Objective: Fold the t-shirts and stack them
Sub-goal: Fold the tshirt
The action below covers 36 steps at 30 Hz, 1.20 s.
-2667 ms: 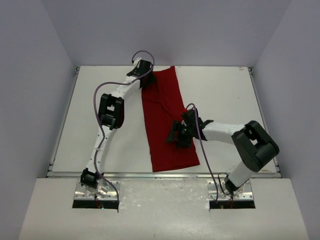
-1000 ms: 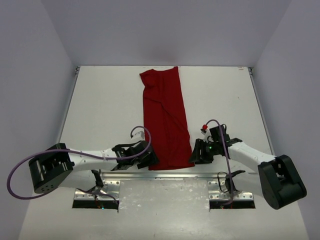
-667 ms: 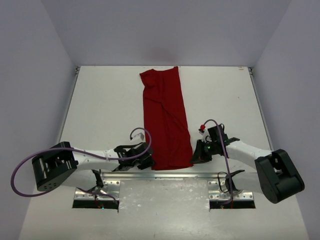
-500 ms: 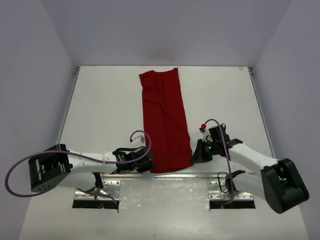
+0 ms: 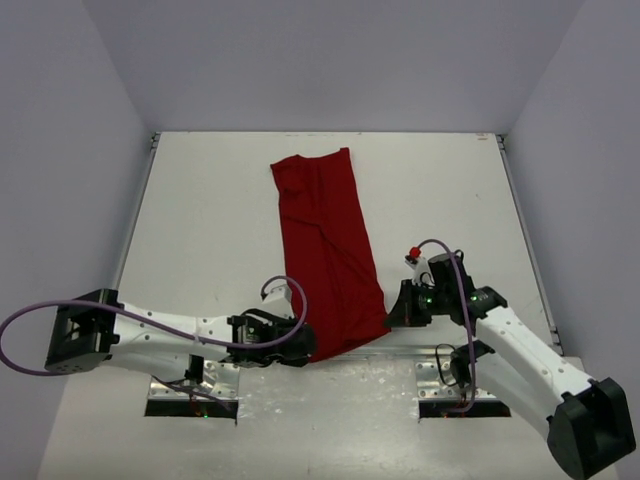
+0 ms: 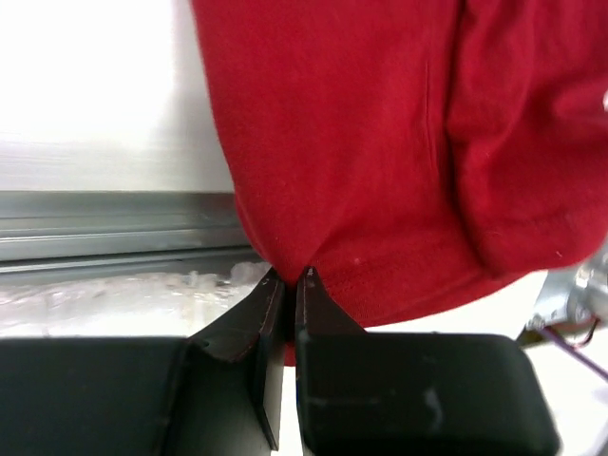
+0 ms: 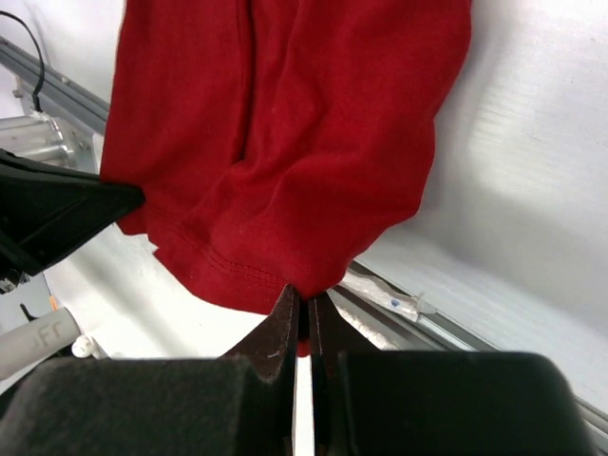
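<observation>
At the near edge of the tabletop [image 5: 200, 230], the left gripper [image 6: 288, 276] is seen with its jaws pressed together on the near left corner of the t-shirt [image 5: 325, 230]. A small pinch of the red hem is caught between its black tips. The right gripper [image 7: 304, 296] is closed in the same way on the near right corner of the hem, and only a thin fold of cloth is held there. Between the two grippers the hem is hung in a soft curve over the metal rail [image 6: 114, 217] of the near edge. From there the t-shirt is laid out as a long, narrow band along the middle of the tabletop, leaning slightly to the left. Its far end is found close to the far edge, and wrinkles are seen along its length.
</observation>
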{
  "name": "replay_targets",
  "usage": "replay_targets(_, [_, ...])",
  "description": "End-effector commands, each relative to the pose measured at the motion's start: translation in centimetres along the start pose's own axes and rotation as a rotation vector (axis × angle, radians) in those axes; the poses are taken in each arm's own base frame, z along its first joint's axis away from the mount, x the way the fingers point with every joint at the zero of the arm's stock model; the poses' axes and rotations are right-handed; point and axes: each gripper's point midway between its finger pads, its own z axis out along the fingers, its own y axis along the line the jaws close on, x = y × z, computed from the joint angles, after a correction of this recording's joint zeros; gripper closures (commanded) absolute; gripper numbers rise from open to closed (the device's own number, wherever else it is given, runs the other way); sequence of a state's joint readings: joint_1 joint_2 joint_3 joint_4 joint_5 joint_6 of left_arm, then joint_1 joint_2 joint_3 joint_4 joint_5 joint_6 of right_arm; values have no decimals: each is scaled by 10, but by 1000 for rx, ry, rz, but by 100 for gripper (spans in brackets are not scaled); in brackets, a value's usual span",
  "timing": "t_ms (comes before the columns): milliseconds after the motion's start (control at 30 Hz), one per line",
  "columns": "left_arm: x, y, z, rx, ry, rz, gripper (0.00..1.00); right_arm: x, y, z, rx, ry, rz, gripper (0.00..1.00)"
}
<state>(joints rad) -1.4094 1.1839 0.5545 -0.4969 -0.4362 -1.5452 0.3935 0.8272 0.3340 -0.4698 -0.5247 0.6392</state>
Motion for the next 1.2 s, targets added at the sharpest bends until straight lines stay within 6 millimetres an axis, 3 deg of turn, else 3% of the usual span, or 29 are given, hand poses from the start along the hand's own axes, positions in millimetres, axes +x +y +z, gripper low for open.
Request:
replay_targets(0, [-28,-7,-20,-10,-108,-59,100,-24,18,-13,-4,-55,-40,98])
replay_targets(67, [-47,-7,-28,-15,-186,-59,99,-30,18,-13,14,-60,-47,99])
replay_targets(100, [-56,-20,-40,23,-209,-68,100,-38,23,-15,10,-75,-54,98])
replay_targets(200, [-88,-28,-58,28,-310,-72,99,-60,31,-15,20,-98,-72,98])
replay_targets(300, [-117,-32,-64,24,-366,-58,99,-81,39,-12,21,-103,-83,99])
replay_targets(333, [-123,-38,-62,47,-366,-71,99,-86,41,-12,24,-107,-86,98])
replay_targets(567, [-182,-27,-44,-8,-434,-72,99,-127,54,-4,28,-124,-114,98])
replay_targets(700, [-215,-26,-36,-26,-467,-96,99,-146,53,6,57,-111,-114,98])
replay_targets(967, [-258,-25,-7,-44,-459,-81,100,-190,48,22,118,-94,-136,99])
replay_targets(1167, [-286,-39,7,-26,-472,-71,100,-216,38,38,131,-81,-119,98])
